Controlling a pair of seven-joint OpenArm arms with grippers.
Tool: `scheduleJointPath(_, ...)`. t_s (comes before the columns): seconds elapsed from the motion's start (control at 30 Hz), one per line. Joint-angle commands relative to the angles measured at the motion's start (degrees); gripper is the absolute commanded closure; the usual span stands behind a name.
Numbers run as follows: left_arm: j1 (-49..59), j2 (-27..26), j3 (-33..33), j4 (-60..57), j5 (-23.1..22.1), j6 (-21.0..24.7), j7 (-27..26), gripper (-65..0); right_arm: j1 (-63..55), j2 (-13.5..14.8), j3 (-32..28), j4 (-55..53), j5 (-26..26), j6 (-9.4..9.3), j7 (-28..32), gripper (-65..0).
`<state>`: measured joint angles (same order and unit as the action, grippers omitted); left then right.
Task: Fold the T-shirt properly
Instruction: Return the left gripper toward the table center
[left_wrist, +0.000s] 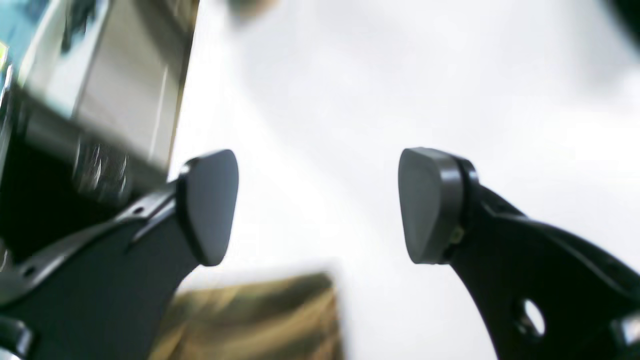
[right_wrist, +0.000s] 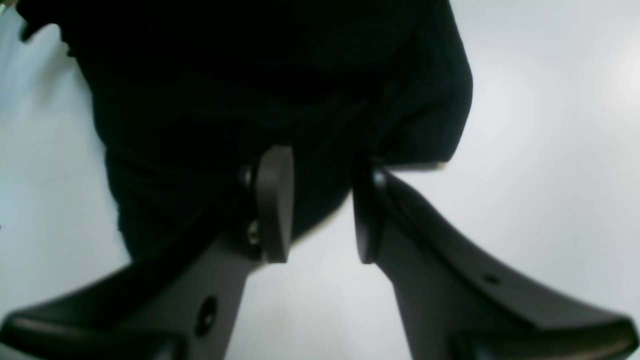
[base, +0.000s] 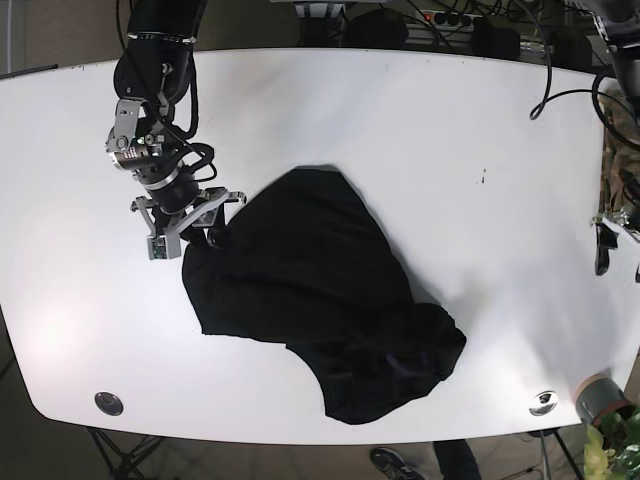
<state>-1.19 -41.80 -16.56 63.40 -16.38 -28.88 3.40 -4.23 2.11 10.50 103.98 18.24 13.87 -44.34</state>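
Black cotton T-shirt (base: 320, 300) is lying crumpled mid-table on the white tabletop (base: 400, 120), bunched thickest at its near right corner. My right gripper (right_wrist: 320, 210) is sitting at the shirt's upper left edge, jaws parted a little, fabric just beyond the pads, not pinched. My left gripper (left_wrist: 320, 205) is hanging spread wide at the table's edge, well apart from the shirt.

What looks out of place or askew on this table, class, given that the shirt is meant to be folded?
The black T-shirt is not flat. It lies crumpled and skewed across the white table, its lower end bunched in a heap near the front edge. Nothing looks spilled or damaged.
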Motion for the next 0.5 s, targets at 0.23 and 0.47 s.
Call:
scheduleJointPath(0.23,8.53,7.74,-0.72,20.78,-0.45,0.36,1.13,-45.7,-2.85,1.1,-7.29,5.33,0.71,-0.29,1.13,-19.5)
scheduleJointPath(0.47,12.14,15.91,-0.72,32.82,-0.45,0.36,11.06,-45.7,-3.2,1.1,-8.96,5.42,0.71,-0.37,1.13,-30.3)
